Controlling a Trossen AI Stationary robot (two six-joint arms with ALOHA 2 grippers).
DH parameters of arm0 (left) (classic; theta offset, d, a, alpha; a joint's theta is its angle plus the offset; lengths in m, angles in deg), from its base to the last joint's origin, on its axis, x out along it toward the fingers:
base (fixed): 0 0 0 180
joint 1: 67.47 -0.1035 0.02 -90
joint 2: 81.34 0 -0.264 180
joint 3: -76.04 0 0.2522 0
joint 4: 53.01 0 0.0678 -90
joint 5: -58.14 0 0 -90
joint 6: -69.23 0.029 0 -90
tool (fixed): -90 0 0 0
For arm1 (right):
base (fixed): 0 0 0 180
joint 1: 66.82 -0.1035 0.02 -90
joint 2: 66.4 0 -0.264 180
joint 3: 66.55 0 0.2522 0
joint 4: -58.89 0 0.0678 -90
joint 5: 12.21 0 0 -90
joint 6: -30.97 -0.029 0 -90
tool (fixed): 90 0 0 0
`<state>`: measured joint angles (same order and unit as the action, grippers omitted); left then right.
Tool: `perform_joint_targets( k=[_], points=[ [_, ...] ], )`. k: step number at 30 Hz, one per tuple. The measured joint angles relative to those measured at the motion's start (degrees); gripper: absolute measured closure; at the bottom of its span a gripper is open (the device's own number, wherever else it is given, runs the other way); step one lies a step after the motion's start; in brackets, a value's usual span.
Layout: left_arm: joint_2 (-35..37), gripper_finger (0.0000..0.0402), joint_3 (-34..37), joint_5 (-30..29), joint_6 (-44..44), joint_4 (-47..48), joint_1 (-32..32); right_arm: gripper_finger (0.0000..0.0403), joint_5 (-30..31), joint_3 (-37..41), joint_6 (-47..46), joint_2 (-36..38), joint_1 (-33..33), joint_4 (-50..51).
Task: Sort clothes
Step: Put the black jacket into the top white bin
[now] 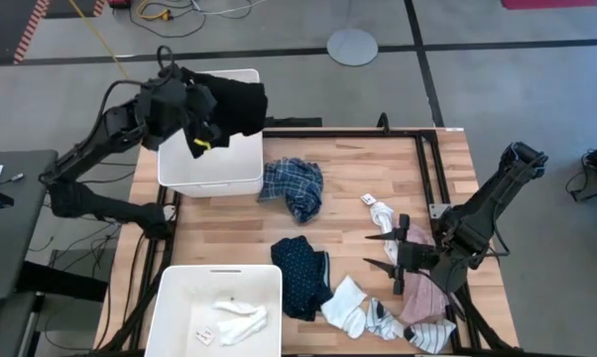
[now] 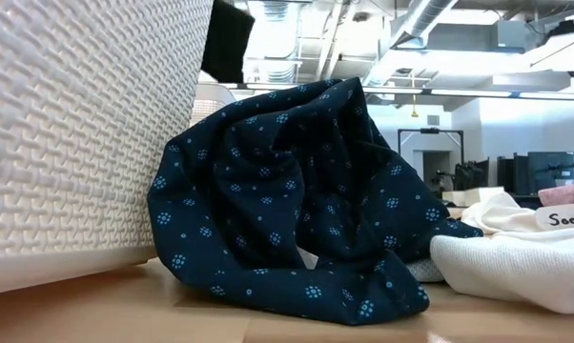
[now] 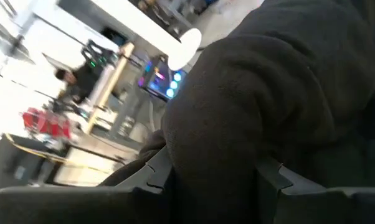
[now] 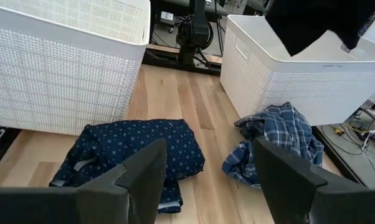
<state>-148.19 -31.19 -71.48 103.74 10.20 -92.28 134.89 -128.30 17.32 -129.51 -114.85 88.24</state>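
Landmark: the far bin [image 1: 209,164], a white plastic bin at the desk's [image 1: 358,213] back left corner.
Left tool [image 1: 194,109]: above the far bin, fingers clamped on the black piece [image 1: 234,104], which hangs over the bin's opening.
Right tool [image 1: 388,250]: well to the right of the far bin and nearer the front, fingers spread wide, holding nothing, above the desk.
Blue plaid shirt [image 1: 294,185]: crumpled just right of the far bin.
Navy dotted piece [image 1: 300,273]: in front of the far bin, beside the near bin [image 1: 219,307].
Pink shirt [image 1: 425,297]: far right of the far bin, under the right arm.
Socks [image 1: 363,312]: white and striped, by the front edge; one more [image 1: 380,213] lies right of the plaid shirt.
Writing: a tag reading "Sock" [image 2: 565,219] in the low view, cut off at the edge.
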Motion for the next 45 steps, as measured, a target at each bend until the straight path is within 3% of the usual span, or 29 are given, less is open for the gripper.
perform_joint_targets(
  k=[9, 22, 36, 45],
  points=[
    [-3.4, 0.0289, 0.0, 9.4, -6.4, 9.0, -7.5, 0.0148, -0.1, 0.0, 0.0, 0.0, 0.0, -0.2],
    [-11.0, 0.0289, 0.0, 11.5, -7.8, 12.3, -8.6, 0.0148, -0.2, 0.0, -1.4, 0.0, -2.0, 0.0],
    [-11.8, 0.0289, 0.0, 21.1, -13.2, 17.7, -13.4, 0.0148, -0.2, 0.0, -1.5, 0.0, -3.7, 0.5],
    [-11.3, 0.0289, 11.6, 20.6, -12.8, 16.8, -14.6, 0.0148, -0.2, 0.0, -1.7, 0.0, -3.7, 0.5]
  ],
)
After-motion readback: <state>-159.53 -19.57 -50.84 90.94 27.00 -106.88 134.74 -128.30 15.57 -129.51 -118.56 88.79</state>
